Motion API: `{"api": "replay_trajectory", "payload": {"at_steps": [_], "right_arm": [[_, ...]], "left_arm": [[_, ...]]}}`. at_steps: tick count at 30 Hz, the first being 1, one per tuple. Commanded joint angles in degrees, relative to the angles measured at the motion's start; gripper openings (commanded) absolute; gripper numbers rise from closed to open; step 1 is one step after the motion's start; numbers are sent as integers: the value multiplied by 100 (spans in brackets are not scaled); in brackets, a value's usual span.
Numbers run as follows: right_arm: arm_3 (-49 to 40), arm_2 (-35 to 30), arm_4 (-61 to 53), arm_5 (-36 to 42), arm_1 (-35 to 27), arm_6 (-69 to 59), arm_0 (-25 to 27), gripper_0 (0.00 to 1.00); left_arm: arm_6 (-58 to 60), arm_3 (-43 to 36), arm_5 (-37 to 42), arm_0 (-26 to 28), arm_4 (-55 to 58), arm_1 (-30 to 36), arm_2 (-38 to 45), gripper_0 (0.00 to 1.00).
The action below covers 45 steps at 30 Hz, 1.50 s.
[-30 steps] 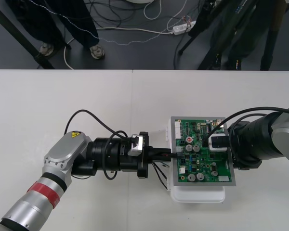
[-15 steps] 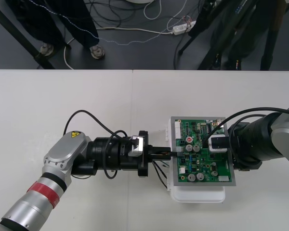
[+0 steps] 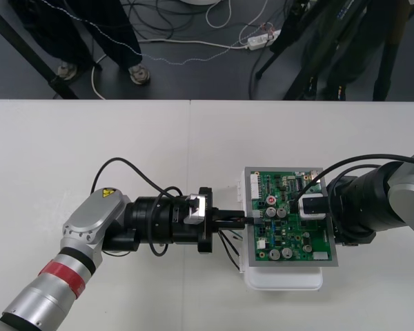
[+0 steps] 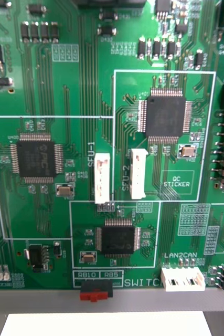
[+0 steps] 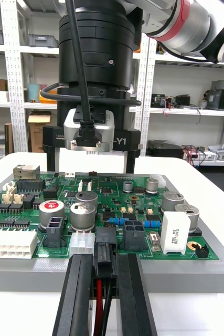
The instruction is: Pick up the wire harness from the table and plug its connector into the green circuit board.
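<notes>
The green circuit board [image 3: 286, 221] sits on its white base [image 3: 283, 279] at the table's right of centre. My left gripper [image 3: 240, 222] reaches in level at the board's left edge. It is shut on the harness's black plug [image 5: 105, 251], which is clamped between the two fingers [image 5: 79, 294]. The plug touches the board's edge between a white header [image 5: 82, 243] and a black one [image 5: 135, 234]; I cannot tell if it is seated. Red and black wires [image 5: 99, 310] trail back between the fingers and loop below the gripper [image 3: 228, 249]. My right gripper [image 5: 92, 167] hangs over the board's far side, fingers apart.
The right wrist view looks straight down on the board's chips and white sockets [image 4: 138, 173], with a red switch [image 4: 96, 295] near the board's rim. Tall capacitors [image 5: 83, 215] and a white resistor [image 5: 174, 231] stand just behind the plug. The table's far edge [image 3: 193, 101] borders dark floor.
</notes>
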Motion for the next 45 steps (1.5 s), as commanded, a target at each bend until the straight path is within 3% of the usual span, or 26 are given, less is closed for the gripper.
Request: {"api": "replay_trajectory", "payload": {"at_steps": [1,45], "right_arm": [[-223,-16,-53,-39,104,-102,54,100],[-215,-16,-53,-48,104,-94,54,100]], "left_arm": [[-459,-84,196,-257,70,-104,-237,0],[-722,-374,187,-248,158,-210,-456,0]]}}
